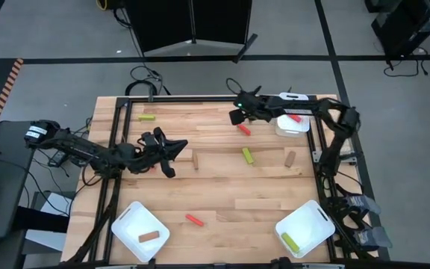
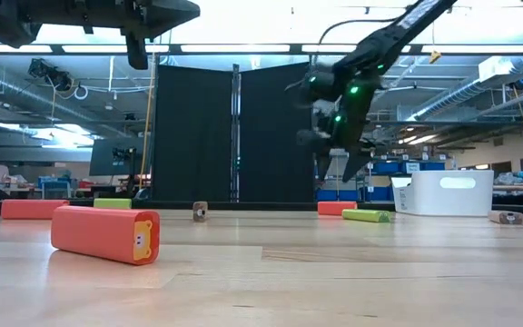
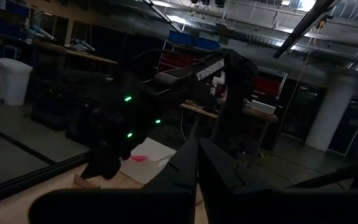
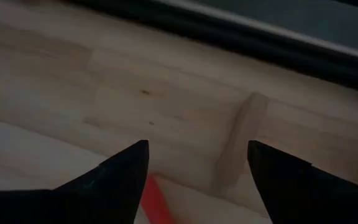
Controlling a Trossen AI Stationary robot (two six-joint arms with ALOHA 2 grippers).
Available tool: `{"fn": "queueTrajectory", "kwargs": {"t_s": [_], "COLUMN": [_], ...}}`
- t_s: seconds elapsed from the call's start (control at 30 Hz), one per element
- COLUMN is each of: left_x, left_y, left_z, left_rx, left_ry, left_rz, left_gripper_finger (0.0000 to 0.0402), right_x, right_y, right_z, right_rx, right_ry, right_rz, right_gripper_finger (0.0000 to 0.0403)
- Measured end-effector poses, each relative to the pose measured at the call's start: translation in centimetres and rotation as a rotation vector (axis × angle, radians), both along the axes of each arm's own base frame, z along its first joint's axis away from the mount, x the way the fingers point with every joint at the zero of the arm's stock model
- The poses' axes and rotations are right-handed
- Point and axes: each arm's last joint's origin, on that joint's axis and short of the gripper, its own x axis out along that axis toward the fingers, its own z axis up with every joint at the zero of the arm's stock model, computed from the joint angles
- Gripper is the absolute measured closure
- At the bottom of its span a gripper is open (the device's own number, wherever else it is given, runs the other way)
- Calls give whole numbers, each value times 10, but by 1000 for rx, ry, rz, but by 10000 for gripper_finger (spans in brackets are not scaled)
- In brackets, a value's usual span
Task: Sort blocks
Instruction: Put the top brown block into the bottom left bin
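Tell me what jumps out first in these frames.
The two dark arms over the table: the right gripper hangs open near the far edge, just above a red block, while the left gripper is mid-table on the left. Next, three white trays, each holding one block, and loose red, green and brown blocks scattered across the wood.

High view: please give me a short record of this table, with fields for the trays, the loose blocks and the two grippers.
trays: three white; near-left tray holds a brown block; near-right tray holds a yellow-green block; far-right tray holds a red block
loose blocks: about seven on the table, in red, yellow-green and brown
left gripper: open, empty
right gripper: open, above a red block
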Motion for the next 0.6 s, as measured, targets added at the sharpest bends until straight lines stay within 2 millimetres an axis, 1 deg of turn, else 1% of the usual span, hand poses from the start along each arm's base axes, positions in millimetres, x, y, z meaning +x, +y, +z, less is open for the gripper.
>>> {"fn": "queueTrajectory", "kwargs": {"t_s": [0.13,0.23,0.33,0.5,0.6], "left_x": [0,0,1,1,1], "left_y": [0,0,-1,-1,-1], "left_z": [0,0,-1,-3,-4], "left_rx": [1,5,6,13,18], "left_ry": [4,6,11,30,44], "left_rz": [-2,-16,-31,-40,-41], "left_gripper_finger": [380,380,380,380,380], "right_x": [13,17,12,0,0], "right_y": [-13,-21,-28,-36,-38], "right_z": [-8,-13,-18,-22,-22], "right_rx": [33,52,79,107,123], "right_ry": [103,140,172,177,152], "right_rz": [-18,-41,-84,-155,-155], "right_gripper_finger": [124,125,125,127,132]}}
